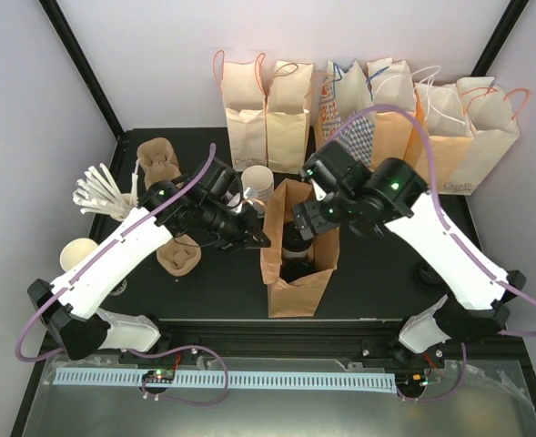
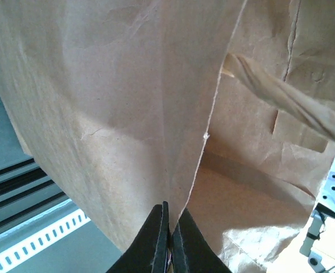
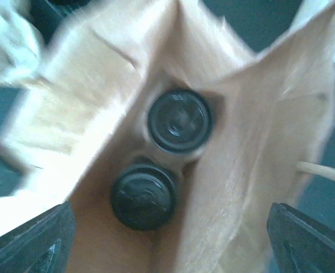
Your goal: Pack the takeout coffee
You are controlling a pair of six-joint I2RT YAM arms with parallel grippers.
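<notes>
An open brown paper bag (image 1: 295,296) stands in the middle of the table. Two takeout coffee cups with black lids stand inside it, one (image 3: 180,120) behind the other (image 3: 143,196); the top view shows their lids (image 1: 295,248) through the mouth. My left gripper (image 1: 258,238) is shut on the bag's left rim, and the left wrist view shows its fingers (image 2: 171,227) pinching the paper wall (image 2: 116,114). My right gripper (image 1: 302,221) hangs over the bag's mouth, open wide. Nothing sits between its fingers (image 3: 170,239). The right wrist view is blurred.
A row of paper bags (image 1: 359,109) lines the back. Brown cup carriers (image 1: 158,159) (image 1: 178,255), white cutlery (image 1: 104,196) and a white cup (image 1: 78,253) lie at the left. Another white cup (image 1: 258,182) stands behind the left gripper. A twisted bag handle (image 2: 286,99) hangs inside.
</notes>
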